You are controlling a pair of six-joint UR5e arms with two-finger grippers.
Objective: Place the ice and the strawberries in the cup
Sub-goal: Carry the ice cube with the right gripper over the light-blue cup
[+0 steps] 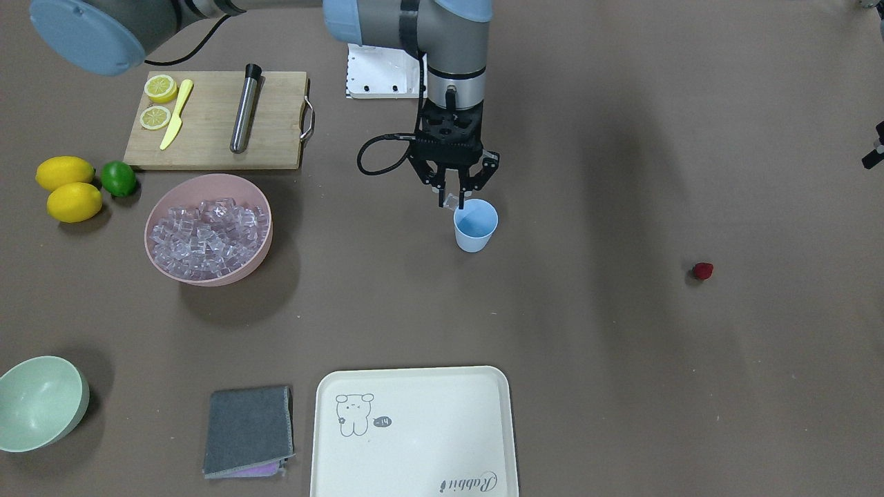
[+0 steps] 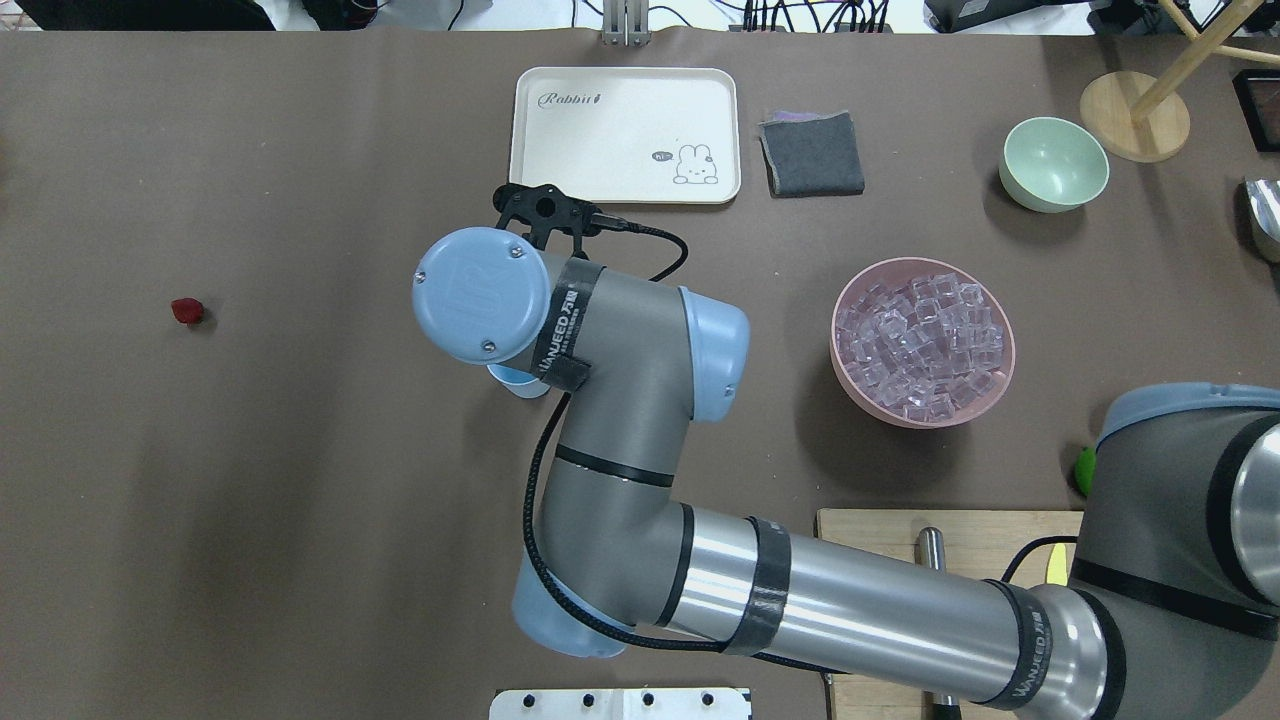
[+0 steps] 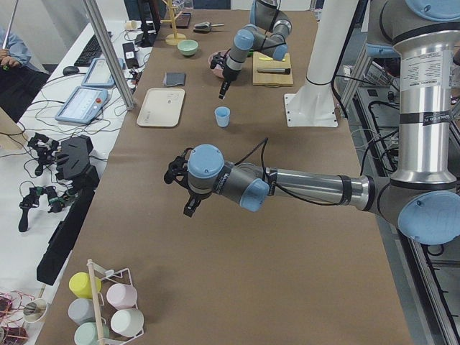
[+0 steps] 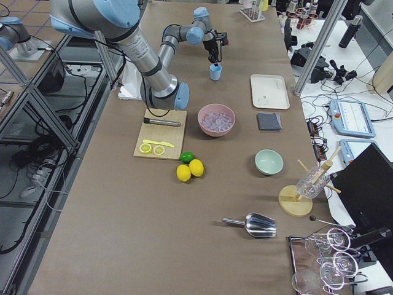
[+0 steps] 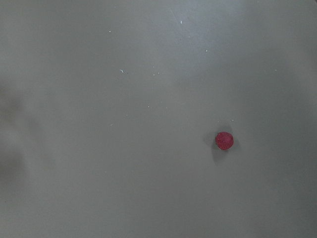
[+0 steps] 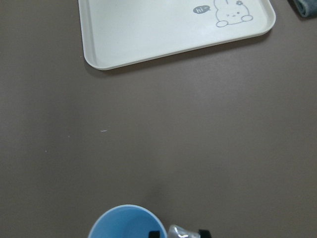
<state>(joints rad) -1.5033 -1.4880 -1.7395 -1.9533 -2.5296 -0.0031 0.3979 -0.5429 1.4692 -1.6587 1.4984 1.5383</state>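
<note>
The light blue cup (image 1: pixel 475 226) stands upright mid-table and looks empty; it also shows in the right wrist view (image 6: pixel 126 224). My right gripper (image 1: pixel 452 200) points down at the cup's rim, shut on one clear ice cube (image 6: pixel 181 231). More ice (image 1: pixel 207 233) fills the pink bowl (image 1: pixel 157 266). The dark red strawberry (image 1: pixel 703 270) lies alone on the table, far from the cup, and shows in the left wrist view (image 5: pixel 224 141). My left gripper (image 3: pixel 190 207) hangs above the table near it. I cannot tell whether it is open or shut.
A cream tray (image 1: pixel 414 476) and a grey cloth (image 1: pixel 248 431) lie at the operators' edge, with a pale green bowl (image 1: pixel 38 404) nearby. A cutting board (image 1: pixel 207 138) carries lemon slices, a yellow knife and a metal muddler. Two lemons and a lime (image 1: pixel 119 178) lie beside it.
</note>
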